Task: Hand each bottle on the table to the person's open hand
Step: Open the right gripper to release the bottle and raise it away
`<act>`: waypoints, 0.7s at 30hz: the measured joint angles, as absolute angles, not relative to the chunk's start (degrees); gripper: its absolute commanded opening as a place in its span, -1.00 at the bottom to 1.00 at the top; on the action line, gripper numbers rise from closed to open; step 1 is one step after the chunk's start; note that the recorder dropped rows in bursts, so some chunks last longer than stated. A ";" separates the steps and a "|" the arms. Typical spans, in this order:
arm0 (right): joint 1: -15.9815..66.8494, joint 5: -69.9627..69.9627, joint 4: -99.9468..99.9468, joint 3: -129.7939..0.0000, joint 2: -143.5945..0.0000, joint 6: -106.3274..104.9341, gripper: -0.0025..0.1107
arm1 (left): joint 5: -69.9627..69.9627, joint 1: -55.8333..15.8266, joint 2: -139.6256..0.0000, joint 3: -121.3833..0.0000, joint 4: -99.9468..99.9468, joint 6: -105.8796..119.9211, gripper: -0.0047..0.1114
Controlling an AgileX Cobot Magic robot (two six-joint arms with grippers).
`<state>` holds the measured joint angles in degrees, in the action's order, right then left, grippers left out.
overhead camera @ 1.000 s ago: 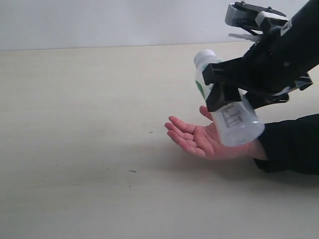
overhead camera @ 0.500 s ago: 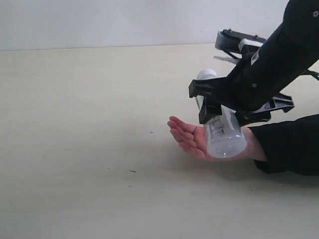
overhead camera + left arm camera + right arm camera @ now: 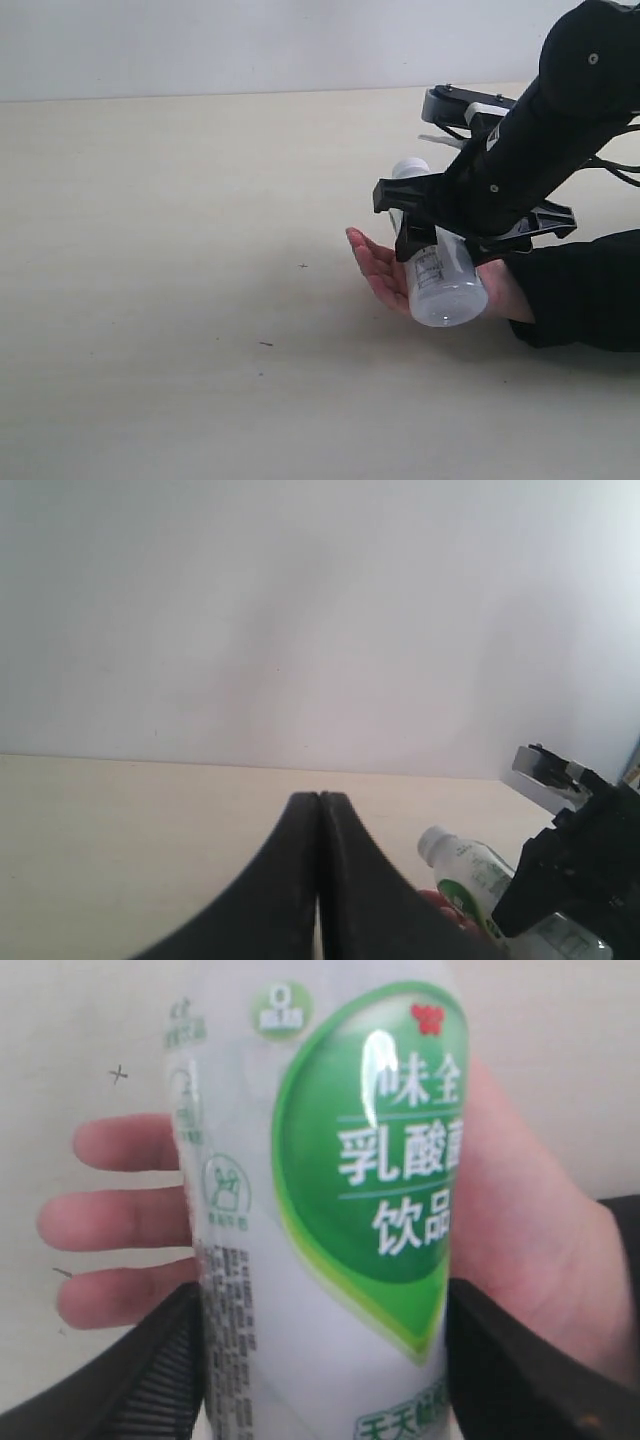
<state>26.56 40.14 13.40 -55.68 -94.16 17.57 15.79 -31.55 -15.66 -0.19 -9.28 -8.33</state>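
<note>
A white bottle with a green label (image 3: 441,285) hangs tilted, cap (image 3: 410,168) up and away, its base down at the palm of the person's open hand (image 3: 377,272). My right gripper (image 3: 438,232) is shut on the bottle's body. In the right wrist view the black fingers (image 3: 130,1370) press both sides of the bottle (image 3: 330,1210), with the hand (image 3: 525,1230) spread behind it. Whether the base touches the palm I cannot tell. My left gripper (image 3: 319,815) is shut and holds nothing; it does not show in the exterior view. From the left wrist view the bottle (image 3: 468,872) appears off to one side.
The pale beige table (image 3: 180,200) stretches wide on the left of the hand, bare but for tiny dark specks (image 3: 265,344). The person's black sleeve (image 3: 585,290) lies at the right edge. My right arm (image 3: 560,120) slants down from the upper right.
My right gripper has come down and slightly left with the bottle, from above the hand to the palm. The bottle now covers more of the hand. The left gripper stays shut.
</note>
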 measured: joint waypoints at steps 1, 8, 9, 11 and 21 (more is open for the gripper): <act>26.56 39.86 13.40 -55.68 -94.16 17.57 0.28 | 15.79 -31.55 -15.66 -0.19 -9.28 -8.33 -0.91; 26.56 37.61 13.40 -55.68 -94.16 16.96 0.35 | 15.79 -31.55 -15.66 -0.19 -9.28 -8.33 -0.91; 26.56 37.47 13.40 -55.68 -94.16 16.86 0.35 | 15.79 -31.55 -15.66 -0.19 -9.28 -8.33 -0.91; 26.56 37.23 13.40 -55.68 -94.16 16.47 0.35 | 15.79 -31.55 -15.66 -0.19 -9.28 -8.33 -0.91; 26.56 35.19 10.65 -55.63 -87.07 15.18 -0.03 | 15.79 -31.55 -15.66 -0.19 -9.28 -8.33 -0.91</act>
